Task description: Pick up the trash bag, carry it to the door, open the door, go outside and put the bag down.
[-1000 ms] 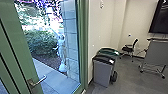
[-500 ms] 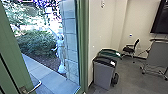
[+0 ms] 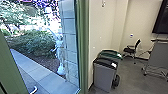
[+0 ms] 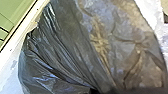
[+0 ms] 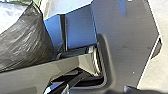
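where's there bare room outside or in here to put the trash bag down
Outside, the paving lies bare between the green door and the planting bed. Indoors, grey floor shows between the dark-lidded bin and the wheeled board. It's crowded by the wall, where that bin and the green-lidded one stand close together.

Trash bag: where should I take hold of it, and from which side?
I'd grip the trash bag at its gathered part, coming from the side where the creases run together and closing across them. Bunched plastic there should hold better than the broad, bulging skin, which would likely slip or tear. Whether a knot lies there, I can't tell.
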You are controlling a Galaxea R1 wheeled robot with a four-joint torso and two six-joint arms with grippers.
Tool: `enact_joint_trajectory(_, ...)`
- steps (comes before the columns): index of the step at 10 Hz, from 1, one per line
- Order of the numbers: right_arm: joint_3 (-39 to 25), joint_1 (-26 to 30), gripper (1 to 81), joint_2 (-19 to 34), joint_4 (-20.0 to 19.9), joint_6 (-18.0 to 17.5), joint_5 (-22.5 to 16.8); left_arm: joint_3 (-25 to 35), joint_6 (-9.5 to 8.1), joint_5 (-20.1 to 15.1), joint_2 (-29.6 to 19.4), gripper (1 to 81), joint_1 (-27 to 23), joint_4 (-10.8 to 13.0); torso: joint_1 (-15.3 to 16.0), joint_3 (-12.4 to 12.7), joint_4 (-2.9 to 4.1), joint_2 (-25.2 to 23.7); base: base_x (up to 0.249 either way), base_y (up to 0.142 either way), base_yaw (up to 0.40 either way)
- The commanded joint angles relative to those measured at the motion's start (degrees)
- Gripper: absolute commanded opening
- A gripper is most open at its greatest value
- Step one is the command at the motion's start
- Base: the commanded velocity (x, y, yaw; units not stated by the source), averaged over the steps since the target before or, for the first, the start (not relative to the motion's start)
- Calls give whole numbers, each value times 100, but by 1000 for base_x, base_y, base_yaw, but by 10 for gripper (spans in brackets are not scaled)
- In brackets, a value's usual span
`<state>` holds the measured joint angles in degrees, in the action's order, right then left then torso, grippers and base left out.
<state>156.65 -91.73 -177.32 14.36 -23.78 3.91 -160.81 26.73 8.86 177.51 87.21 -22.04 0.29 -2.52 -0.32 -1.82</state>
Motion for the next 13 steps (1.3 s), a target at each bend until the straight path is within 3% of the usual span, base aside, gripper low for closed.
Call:
enact_joint_trajectory(1, -39, 221, 811, -104, 102, 40, -268, 14, 7, -306, 40, 10, -244, 77, 0, 0, 0, 0, 129, 0, 0)
enact_joint_trajectory(7, -39, 212, 811, -104, 102, 40, -268, 23, 7, -306, 48, 10, -235, 95, 0, 0, 0, 0, 94, 0, 0)
enact_joint_trajectory(13, -39, 230, 811, -104, 102, 40, -268, 23, 16, -350, 48, 10, -235, 95, 0, 0, 0, 0, 0, 0, 0)
